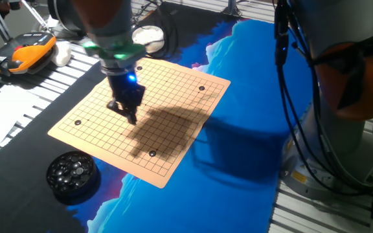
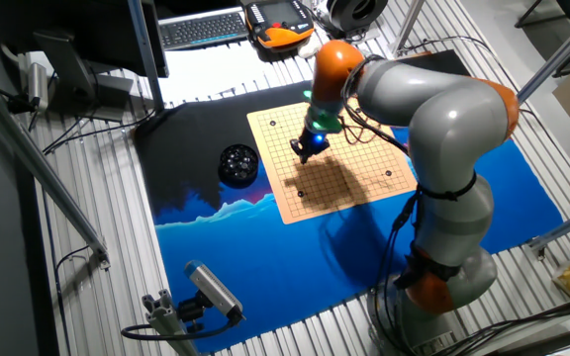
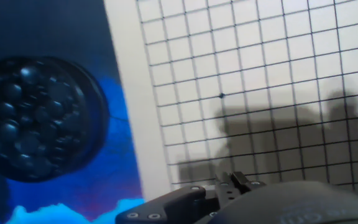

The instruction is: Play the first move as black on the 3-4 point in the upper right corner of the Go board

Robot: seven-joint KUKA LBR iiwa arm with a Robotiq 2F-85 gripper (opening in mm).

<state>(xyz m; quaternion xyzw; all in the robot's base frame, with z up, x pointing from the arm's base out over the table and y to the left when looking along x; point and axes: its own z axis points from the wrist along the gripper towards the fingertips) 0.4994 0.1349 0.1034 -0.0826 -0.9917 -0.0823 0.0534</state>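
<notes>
The gripper [image 1: 130, 115] hovered over the Go board [image 1: 173, 123] — jaws nearly shut. The bowl of black stones [image 1: 73, 171] sat off the board's near-left edge — close beside it.

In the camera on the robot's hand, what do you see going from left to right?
Bowl of black Go stones → blue and black table cloth → plain edge of the Go board → the board's black grid with a star dot.
</notes>
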